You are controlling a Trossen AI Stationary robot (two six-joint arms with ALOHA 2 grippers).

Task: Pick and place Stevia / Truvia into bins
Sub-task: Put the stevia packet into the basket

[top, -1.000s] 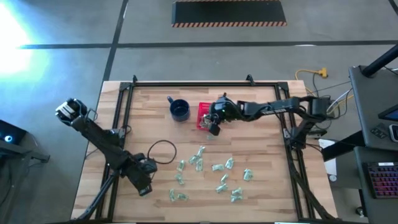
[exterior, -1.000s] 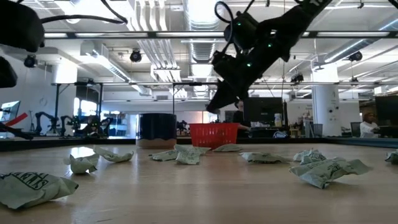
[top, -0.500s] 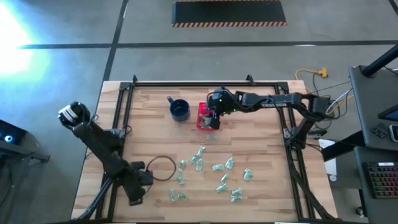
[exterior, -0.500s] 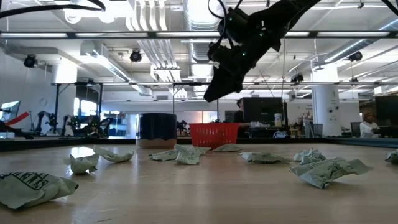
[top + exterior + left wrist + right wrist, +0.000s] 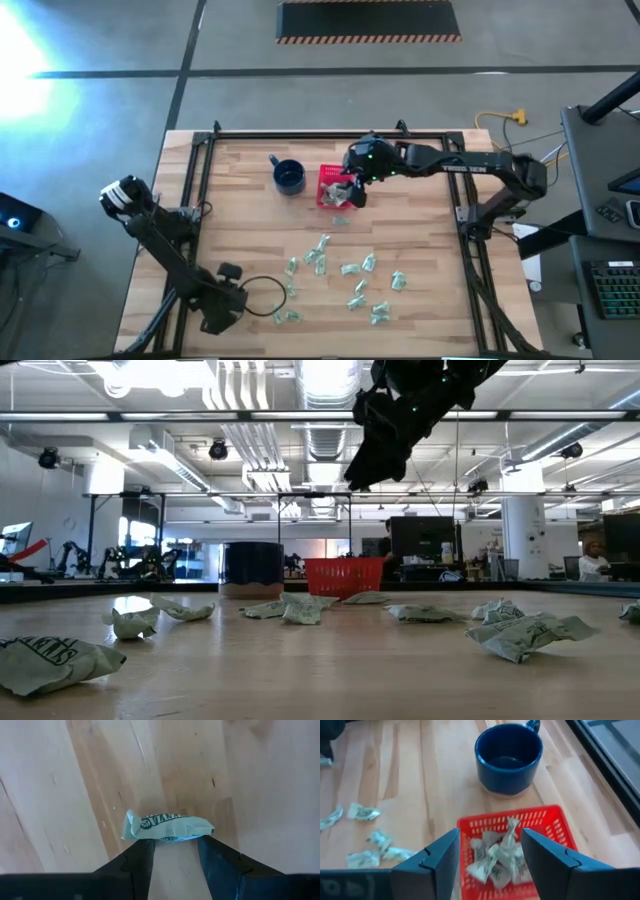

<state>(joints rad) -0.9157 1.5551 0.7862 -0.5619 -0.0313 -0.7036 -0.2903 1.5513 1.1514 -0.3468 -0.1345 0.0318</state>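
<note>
Right tool (image 5: 490, 857) hangs spread and empty over the red basket (image 5: 547, 822).

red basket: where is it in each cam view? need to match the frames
High view: red basket at table's far centre, partly under the right gripper.
Low view: centre, far back.
Left wrist view: not in it.
Right wrist view: between the fingers, holding sachets.
Shared landmark: blue mug beside it.

Sachets (image 5: 345, 270) lie before the basket (image 5: 329, 186), mug (image 5: 289, 177) left.
</note>
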